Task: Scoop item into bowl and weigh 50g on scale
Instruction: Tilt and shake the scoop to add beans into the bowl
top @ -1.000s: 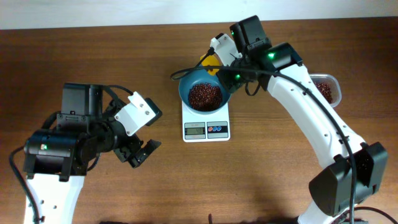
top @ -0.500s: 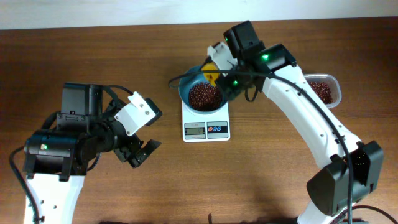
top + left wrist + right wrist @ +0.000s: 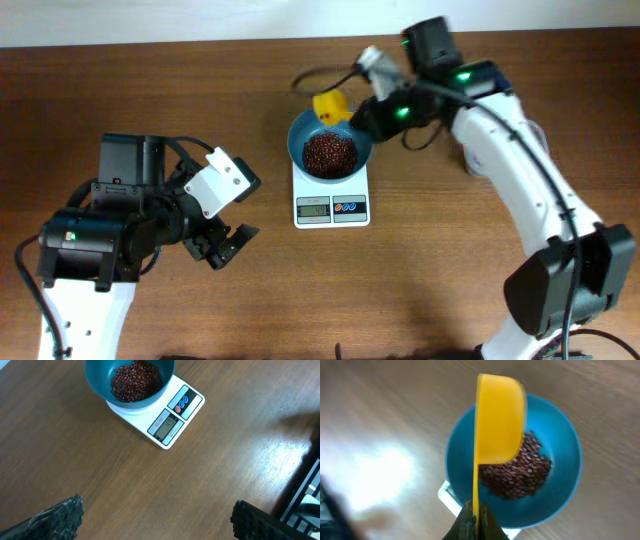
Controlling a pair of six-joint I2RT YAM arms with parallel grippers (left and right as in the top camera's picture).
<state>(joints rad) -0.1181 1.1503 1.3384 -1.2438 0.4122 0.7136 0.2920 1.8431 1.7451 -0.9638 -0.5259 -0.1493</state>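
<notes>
The teal-blue bowl (image 3: pixel 300 150) stands on the white scale (image 3: pixel 331 208) at the table's middle and holds a heap of red-brown beans (image 3: pixel 330 154). My right gripper (image 3: pixel 368 113) is shut on the handle of a yellow scoop (image 3: pixel 332 106), held at the bowl's far rim. In the right wrist view the scoop (image 3: pixel 500 420) is turned on its edge above the bowl (image 3: pixel 565 490) and beans (image 3: pixel 520 472), with the gripper (image 3: pixel 475 519) clamped on its thin handle. My left gripper (image 3: pixel 243 212) is open and empty, left of the scale; its view shows the bowl (image 3: pixel 100 385), the scale (image 3: pixel 172 422) and the jaws (image 3: pixel 157 512).
The right arm crosses the table's back right and covers the place where the clear tub of beans stood. The scale's display (image 3: pixel 314 208) is too small to read. Bare wooden table (image 3: pixel 200 100) lies around the scale.
The right arm has swung to the right, over the clear tub. The scoop has drawn back from above the beans to the bowl's far rim. The left arm has not moved.
</notes>
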